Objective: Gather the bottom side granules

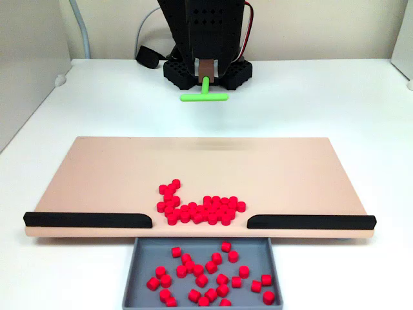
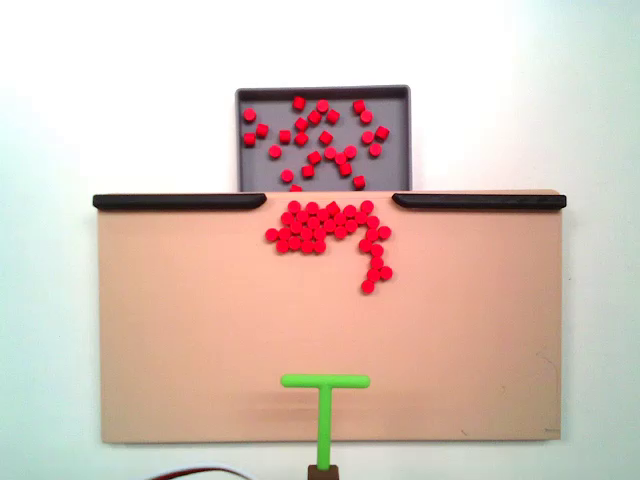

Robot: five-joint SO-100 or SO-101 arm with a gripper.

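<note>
Arm tucked back — fingers [image 1: 206,67] clasp T-bar [image 1: 204,97], granules [image 1: 201,208] well apart.

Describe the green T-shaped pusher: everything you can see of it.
The green T-shaped pusher is bright lime green and looks like smooth plastic: a straight crossbar with rounded ends on a longer round stem. The stem's far end sits in a brown holder at the gripper. In a fixed view from above, the crossbar lies over the tan board, near its edge, apart from the red granules.
</note>
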